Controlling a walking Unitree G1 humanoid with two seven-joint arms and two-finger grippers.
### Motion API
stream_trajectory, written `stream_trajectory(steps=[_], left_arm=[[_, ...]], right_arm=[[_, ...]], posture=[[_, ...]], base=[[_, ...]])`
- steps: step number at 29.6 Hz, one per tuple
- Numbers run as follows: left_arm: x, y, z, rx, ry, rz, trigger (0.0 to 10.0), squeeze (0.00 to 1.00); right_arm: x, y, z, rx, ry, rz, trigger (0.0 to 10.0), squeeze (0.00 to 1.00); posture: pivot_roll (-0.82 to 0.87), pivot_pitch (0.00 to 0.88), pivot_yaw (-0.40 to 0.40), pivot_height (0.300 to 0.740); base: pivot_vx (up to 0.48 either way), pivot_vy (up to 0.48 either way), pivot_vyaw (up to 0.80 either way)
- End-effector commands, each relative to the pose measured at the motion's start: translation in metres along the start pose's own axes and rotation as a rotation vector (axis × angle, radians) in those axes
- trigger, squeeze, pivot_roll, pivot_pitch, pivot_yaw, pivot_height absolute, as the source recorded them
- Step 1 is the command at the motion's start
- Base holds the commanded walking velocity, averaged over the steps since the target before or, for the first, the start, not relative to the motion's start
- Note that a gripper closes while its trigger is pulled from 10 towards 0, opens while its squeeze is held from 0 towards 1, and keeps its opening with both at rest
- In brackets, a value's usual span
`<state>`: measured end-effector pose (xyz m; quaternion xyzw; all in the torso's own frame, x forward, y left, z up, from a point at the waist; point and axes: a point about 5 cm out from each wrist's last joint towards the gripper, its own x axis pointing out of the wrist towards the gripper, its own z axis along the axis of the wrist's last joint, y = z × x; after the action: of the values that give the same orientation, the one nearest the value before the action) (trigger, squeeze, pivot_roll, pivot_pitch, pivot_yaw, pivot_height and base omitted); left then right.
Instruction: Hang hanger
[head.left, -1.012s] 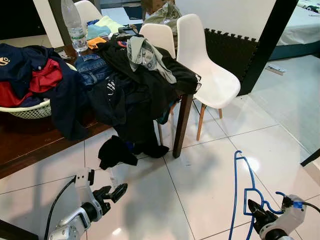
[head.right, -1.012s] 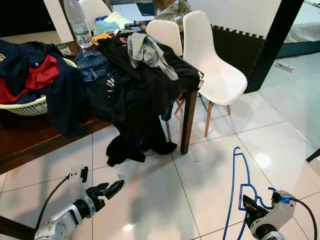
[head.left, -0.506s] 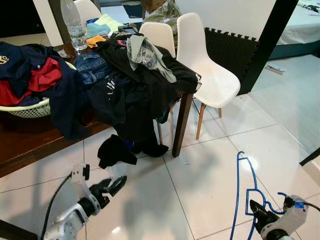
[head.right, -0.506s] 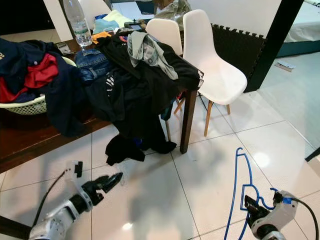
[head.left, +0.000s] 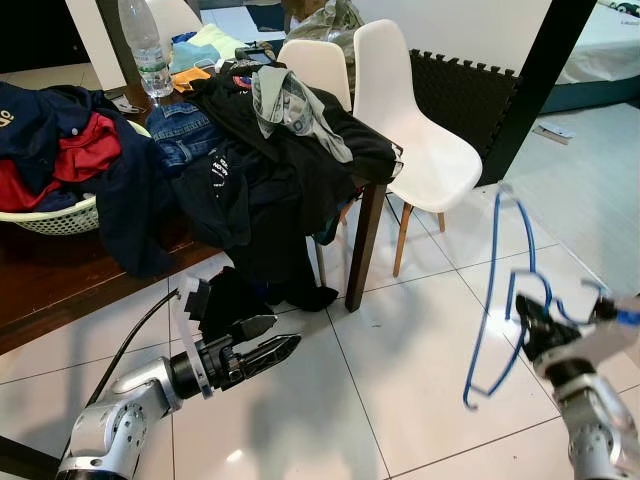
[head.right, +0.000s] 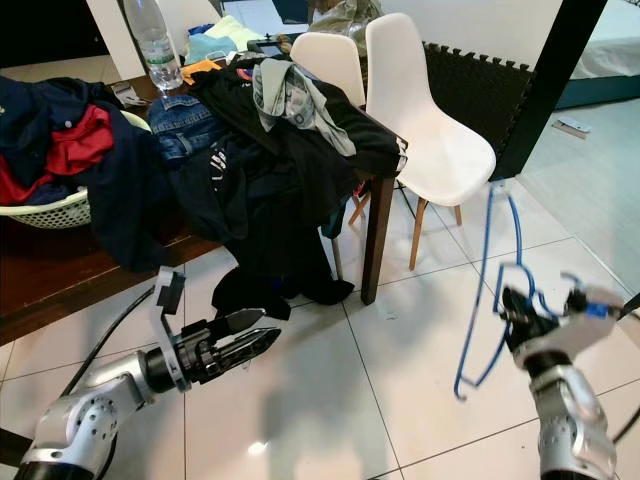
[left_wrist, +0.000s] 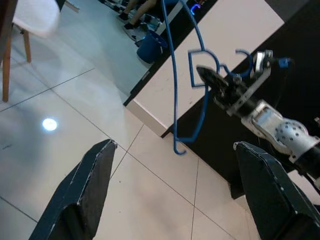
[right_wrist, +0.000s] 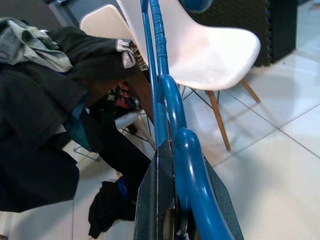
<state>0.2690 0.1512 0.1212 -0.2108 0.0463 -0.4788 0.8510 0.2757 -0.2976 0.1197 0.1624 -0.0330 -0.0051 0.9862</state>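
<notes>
A blue wire hanger (head.left: 497, 290) hangs in the air over the white tiles on my right, its hook end pointing right. My right gripper (head.left: 530, 320) is shut on the hanger near its hook; in the right wrist view the blue wire (right_wrist: 165, 85) runs straight out from between the fingers (right_wrist: 155, 200). My left gripper (head.left: 265, 340) is low over the floor at the left, pointing toward the hanger with its fingers open and nothing in them. In the left wrist view the hanger (left_wrist: 175, 75) and the right gripper (left_wrist: 220, 82) lie ahead between the spread black fingers (left_wrist: 85, 195).
A dark wooden table (head.left: 60, 280) on the left carries a pile of dark clothes (head.left: 270, 160), a white laundry basket (head.left: 60, 220) and a water bottle (head.left: 142, 45). Two white chairs (head.left: 410, 110) stand behind it. A black garment (head.left: 235, 295) lies on the floor. A black pillar (head.left: 535, 70) rises at back right.
My right arm has lifted the hanger from near the floor to about chair-seat height. My left arm has reached forward and to the right.
</notes>
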Motion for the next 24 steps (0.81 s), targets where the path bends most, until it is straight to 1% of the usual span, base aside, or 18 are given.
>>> stream_trajectory(steps=[1, 2, 3, 4, 5, 6, 7, 8, 9, 11, 12, 13, 14, 15, 18, 20, 22, 24], left_arm=[[0.009, 0.006, 0.016, 0.071, -0.05, 0.082, 10.0, 0.0], [0.015, 0.011, 0.027, 0.128, -0.095, 0.164, 10.0, 0.0], [0.019, 0.022, 0.04, 0.197, -0.127, 0.324, 10.0, 0.0], [0.019, 0.022, 0.04, 0.197, -0.127, 0.324, 10.0, 0.0], [0.02, 0.032, 0.051, 0.229, -0.164, 0.468, 10.0, 0.0], [0.02, 0.032, 0.051, 0.229, -0.164, 0.468, 10.0, 0.0], [0.02, 0.039, 0.062, 0.256, -0.203, 0.57, 10.0, 0.0], [0.02, 0.039, 0.062, 0.256, -0.203, 0.57, 10.0, 0.0], [0.019, 0.039, 0.074, 0.289, -0.241, 0.631, 10.0, 0.0], [0.021, 0.034, 0.092, 0.383, -0.269, 0.669, 10.0, 0.0], [0.021, 0.034, 0.092, 0.383, -0.269, 0.669, 10.0, 0.0], [0.025, 0.025, 0.103, 0.501, -0.247, 0.685, 10.0, 0.0], [0.025, 0.025, 0.103, 0.501, -0.247, 0.685, 10.0, 0.0], [0.026, 0.021, 0.106, 0.527, -0.242, 0.69, 10.0, 0.0], [0.028, 0.017, 0.11, 0.516, -0.264, 0.714, 10.0, 0.0], [0.029, 0.016, 0.11, 0.497, -0.27, 0.721, 10.0, 0.0], [0.031, 0.016, 0.108, 0.451, -0.288, 0.752, 10.0, 0.0], [0.031, 0.017, 0.107, 0.444, -0.287, 0.766, 10.0, 0.0]], right_arm=[[0.006, 0.015, 0.003, -0.078, 0.024, 0.063, 10.0, 0.0], [0.012, 0.025, 0.009, -0.134, 0.016, 0.096, 10.0, 0.0], [0.018, 0.033, 0.016, -0.179, 0.003, 0.115, 10.0, 0.0], [0.018, 0.033, 0.016, -0.179, 0.003, 0.115, 10.0, 0.0], [0.023, 0.039, 0.02, -0.202, -0.005, 0.127, 10.0, 0.0], [0.023, 0.039, 0.02, -0.202, -0.005, 0.127, 10.0, 0.0], [0.028, 0.047, 0.025, -0.238, -0.015, 0.141, 10.0, 0.0], [0.028, 0.047, 0.025, -0.238, -0.015, 0.141, 10.0, 0.0], [0.034, 0.055, 0.031, -0.279, -0.019, 0.153, 10.0, 0.0], [0.042, 0.067, 0.041, -0.325, -0.035, 0.191, 10.0, 0.0], [0.042, 0.067, 0.041, -0.325, -0.035, 0.191, 10.0, 0.0], [0.046, 0.075, 0.05, -0.346, -0.055, 0.215, 10.0, 0.0], [0.046, 0.075, 0.05, -0.346, -0.055, 0.215, 10.0, 0.0], [0.047, 0.078, 0.053, -0.348, -0.063, 0.219, 10.0, 0.0], [0.049, 0.083, 0.058, -0.341, -0.077, 0.222, 10.0, 0.0], [0.049, 0.084, 0.058, -0.344, -0.077, 0.223, 10.0, 0.0], [0.049, 0.087, 0.057, -0.354, -0.074, 0.22, 10.0, 0.0], [0.049, 0.087, 0.056, -0.353, -0.073, 0.219, 10.0, 0.0]], posture=[[0.08, 0.173, -0.004, 0.74], [0.08, 0.173, -0.004, 0.74], [0.09, 0.165, -0.004, 0.74], [0.09, 0.165, -0.004, 0.74], [0.09, 0.165, -0.004, 0.74], [0.09, 0.165, -0.004, 0.74], [0.09, 0.163, -0.003, 0.74], [0.09, 0.163, -0.003, 0.74], [0.09, 0.157, -0.004, 0.74], [0.1, 0.156, -0.009, 0.74], [0.1, 0.156, -0.009, 0.74], [0.1, 0.155, -0.01, 0.74], [0.1, 0.155, -0.01, 0.74], [0.1, 0.155, -0.01, 0.74], [0.11, 0.153, -0.007, 0.74], [0.11, 0.151, -0.006, 0.74], [0.11, 0.145, -0.004, 0.74], [0.11, 0.138, -0.002, 0.74]], base=[[0.0, 0.0, 0.0], [0.0, 0.0, 0.0], [0.0, 0.0, 0.0], [0.0, 0.0, 0.0], [0.0, 0.0, 0.0], [0.0, 0.0, 0.0], [0.0, 0.0, 0.0], [0.0, 0.0, 0.0], [0.0, 0.0, 0.0], [0.0, 0.0, 0.0], [0.0, 0.0, 0.0], [0.0, 0.0, 0.78], [0.0, 0.0, 0.78], [0.0, 0.0, 0.78], [0.0, 0.0, 0.78], [0.0, 0.0, 0.0], [0.0, 0.0, 0.0], [0.0, 0.0, 0.0]])
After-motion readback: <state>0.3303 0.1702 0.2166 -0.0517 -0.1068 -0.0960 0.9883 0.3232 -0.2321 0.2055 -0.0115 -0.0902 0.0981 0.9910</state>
